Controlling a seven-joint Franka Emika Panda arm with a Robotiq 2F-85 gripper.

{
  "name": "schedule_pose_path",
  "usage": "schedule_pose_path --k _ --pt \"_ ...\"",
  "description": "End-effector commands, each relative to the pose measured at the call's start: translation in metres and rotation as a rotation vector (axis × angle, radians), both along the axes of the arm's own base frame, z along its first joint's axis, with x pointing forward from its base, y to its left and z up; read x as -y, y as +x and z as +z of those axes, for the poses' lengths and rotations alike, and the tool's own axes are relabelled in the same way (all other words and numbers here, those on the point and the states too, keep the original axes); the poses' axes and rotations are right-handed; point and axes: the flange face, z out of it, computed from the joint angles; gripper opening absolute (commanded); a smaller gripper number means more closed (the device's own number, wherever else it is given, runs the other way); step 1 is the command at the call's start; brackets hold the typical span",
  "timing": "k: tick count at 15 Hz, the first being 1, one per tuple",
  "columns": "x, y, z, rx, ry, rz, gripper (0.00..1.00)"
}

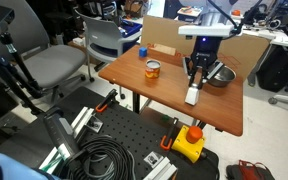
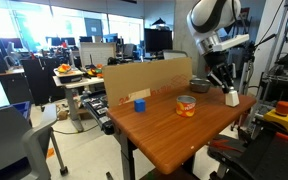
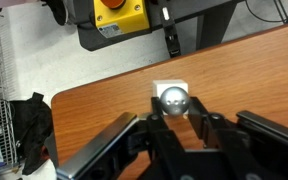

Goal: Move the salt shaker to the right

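**Item 1. Salt shaker [image 3: 174,98].** Small and white with a rounded metal cap. It is at the table [image 1: 159,100] edge that faces the bench clutter, standing slightly tilted in an exterior view [image 1: 192,95]. In an exterior view [image 2: 231,97] it is at the table's far corner. Whether its base rests on the table top cannot be told.

**Item 2. Gripper [image 3: 174,108].** A dark two-finger Robotiq unit pointing down at a tilt over the same table edge. In the wrist view one finger [image 3: 152,125] lies against each side of the cap, so the gripper is closed on the shaker's top. Also seen in both exterior views [image 1: 193,82] [image 2: 227,88].

**Item 3. Metal bowl [image 1: 220,75].** On the table, just beside the gripper and further in from the edge than the shaker.

**Item 4. Orange jar [image 1: 152,70].** Stands upright near the table's middle, well apart from the shaker. Also seen in an exterior view [image 2: 186,105].

**Item 5. Small blue object [image 1: 142,50].** On the table near the side opposite the shaker.

**Item 6. Cardboard panel [image 2: 149,75].** Stands upright along that same side of the table, close to the blue object.

**Item 7. Yellow box [image 3: 119,15].** Has a red button and sits on a black bench beside the table edge where the shaker is. Also seen in an exterior view [image 1: 189,143].

**Item 8. Black cable coil [image 1: 109,160].** On the same bench off the table, near the yellow box.
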Motion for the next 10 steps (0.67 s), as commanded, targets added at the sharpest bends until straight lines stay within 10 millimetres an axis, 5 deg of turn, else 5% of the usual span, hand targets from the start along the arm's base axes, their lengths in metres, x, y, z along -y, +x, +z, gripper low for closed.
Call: schedule_pose_path --k 1,2,3,7,10 --pt "-0.008 0.012 -0.008 0.025 0.003 0.041 0.08" --pt "-0.011 0.013 -0.009 0.025 0.001 0.056 0.08" --pt "-0.015 0.014 -0.013 0.017 0.000 0.072 0.57" --pt "-0.026 0.010 -0.015 0.001 0.012 0.131 0.80" --pt "-0.032 0.000 0.024 0.052 -0.002 0.168 1.00"
